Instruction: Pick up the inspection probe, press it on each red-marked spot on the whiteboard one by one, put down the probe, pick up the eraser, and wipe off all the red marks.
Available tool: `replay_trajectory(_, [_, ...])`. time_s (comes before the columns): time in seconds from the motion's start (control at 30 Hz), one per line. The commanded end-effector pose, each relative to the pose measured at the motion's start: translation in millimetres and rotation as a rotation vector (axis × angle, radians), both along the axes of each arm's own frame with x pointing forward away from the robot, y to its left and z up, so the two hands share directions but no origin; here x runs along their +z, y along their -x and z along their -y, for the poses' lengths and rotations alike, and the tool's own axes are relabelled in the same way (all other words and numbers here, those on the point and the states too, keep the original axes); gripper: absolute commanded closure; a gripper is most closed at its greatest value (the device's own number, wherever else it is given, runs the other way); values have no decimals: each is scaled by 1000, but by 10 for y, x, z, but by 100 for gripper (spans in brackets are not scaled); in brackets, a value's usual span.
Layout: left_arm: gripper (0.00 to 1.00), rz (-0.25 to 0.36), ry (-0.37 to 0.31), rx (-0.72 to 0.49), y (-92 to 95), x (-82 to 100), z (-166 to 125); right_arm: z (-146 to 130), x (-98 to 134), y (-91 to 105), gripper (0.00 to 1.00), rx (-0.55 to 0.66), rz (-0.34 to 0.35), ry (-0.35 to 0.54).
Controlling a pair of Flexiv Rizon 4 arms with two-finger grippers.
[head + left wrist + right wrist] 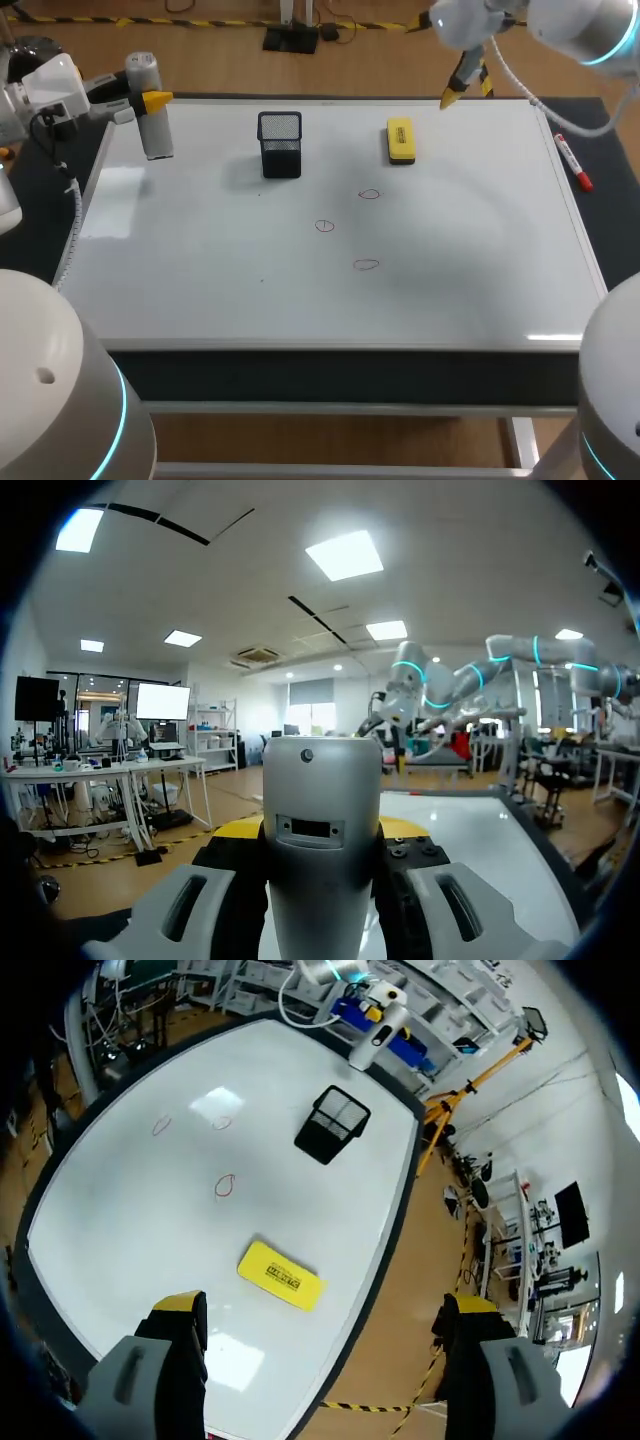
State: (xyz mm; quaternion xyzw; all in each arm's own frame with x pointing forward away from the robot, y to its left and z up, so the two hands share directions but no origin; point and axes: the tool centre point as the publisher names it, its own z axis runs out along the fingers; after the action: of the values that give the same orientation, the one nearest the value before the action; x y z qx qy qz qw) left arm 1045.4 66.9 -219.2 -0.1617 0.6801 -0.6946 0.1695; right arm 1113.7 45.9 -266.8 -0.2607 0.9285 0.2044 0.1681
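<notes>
You won't find any writing here that you can actually read. The yellow eraser (281, 1275) carries a dark strip of print on its top face, but the characters are too small to make out (the head view is no clearer). The red marks (369, 194) on the whiteboard (200, 270) are three plain loops, not letters or digits. The marker (573, 162) and the inspection probe (320, 880) show nothing legible.

Black mesh cup (280, 143) and red marker (574, 163), well apart.
</notes>
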Motion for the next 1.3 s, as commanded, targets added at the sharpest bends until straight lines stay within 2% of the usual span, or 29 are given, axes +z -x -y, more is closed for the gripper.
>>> replay_trajectory(0.03, [100,4,3,-1,-8,-6,0,-65,-127,-64,0,675,-228,720])
replay_trajectory(0.07, [100,4,3,-1,-8,-6,0,-74,-160,-50,0,727,-208,741])
replay_trajectory(0.17, [100,4,3,-1,-8,-6,0,-75,-273,-15,0,811,-231,821])
replay_trajectory(0.23, [100,4,3,-1,-8,-6,0,-71,-346,-6,0,860,-228,809])
replay_trajectory(0.33, [100,4,3,-1,-8,-6,0,-101,-419,57,0,979,-180,818])
replay_trajectory(0.4, [100,4,3,-1,-8,-6,0,-131,-455,100,0,1063,-136,854])
replay_trajectory(0.47, [100,4,3,-1,-8,-6,0,-142,-503,104,0,1088,-116,906])
replay_trajectory(0.63, [100,4,3,-1,-8,-6,0,-155,-620,91,0,1142,-99,966])
replay_trajectory(0.83, [100,4,3,-1,-8,-6,0,-169,-728,97,0,1227,-26,955])
replay_trajectory(1.2, [100,4,3,-1,-8,-6,0,-189,-893,37,0,1208,47,881])
replay_trajectory(1.3, [100,4,3,-1,-8,-6,0,-202,-948,30,0,1202,39,844])
